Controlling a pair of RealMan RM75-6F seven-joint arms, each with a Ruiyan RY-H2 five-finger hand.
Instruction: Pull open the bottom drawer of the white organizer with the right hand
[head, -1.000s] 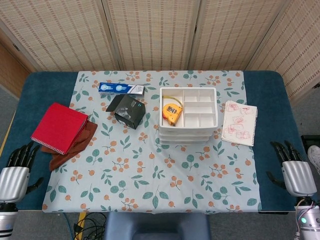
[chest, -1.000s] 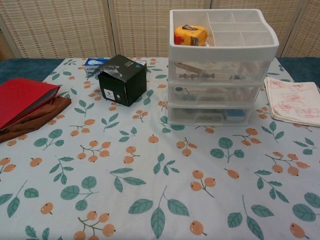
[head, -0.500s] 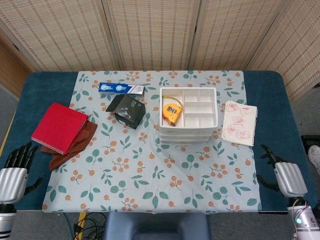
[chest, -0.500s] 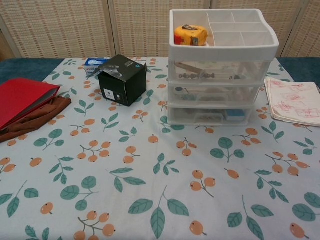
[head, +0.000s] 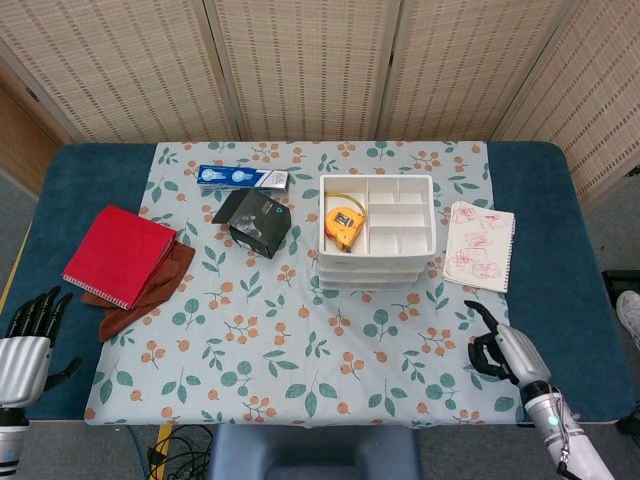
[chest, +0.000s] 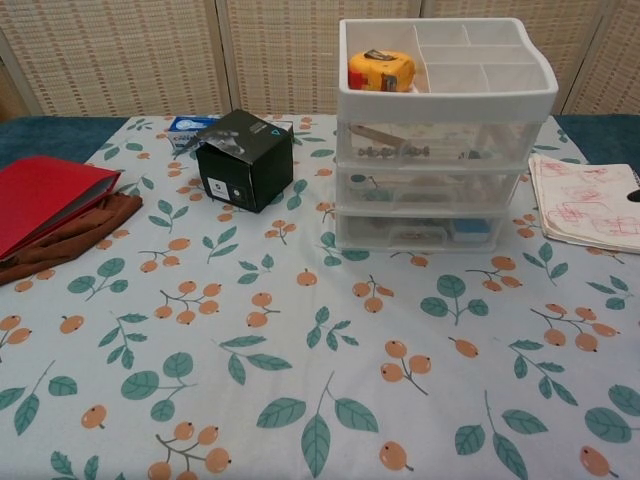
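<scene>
The white organizer (head: 376, 232) stands on the floral cloth (head: 300, 350) a little right of centre on the counter (head: 75, 175), a boxy stack of translucent plastic drawers under an open tray split into square and oblong cells. A chunky yellow tape measure (head: 342, 222) sits in the tray's left cell. From the chest camera the bottom drawer (chest: 430, 230) is flush with the two above it, closed, with small blurred items showing through its cloudy front.

The right robot hand (head: 503, 347) hovers over the cloth's near right corner, well apart from the organizer, holding nothing; its dark fingers (head: 481, 314) are loosely curved and spread, pointing toward the drawers. In the chest view only a dark sliver shows at the right edge. The left robot hand (head: 27, 335) sits off the counter's near left corner, silver-backed, black fingers fanned out, empty.

Right of the organizer lies a spiral-bound sketchpad (head: 479, 245) with red line drawings on cream paper. Left of it is a matte black cube of a box (head: 261, 223) with its flap open, and behind that a flat blue-and-white carton (head: 241, 177). Further left a red hardcover notebook (head: 118, 255) rests on a crumpled brown cloth (head: 150, 295). Woven cane screens (head: 310, 65) stand behind.
</scene>
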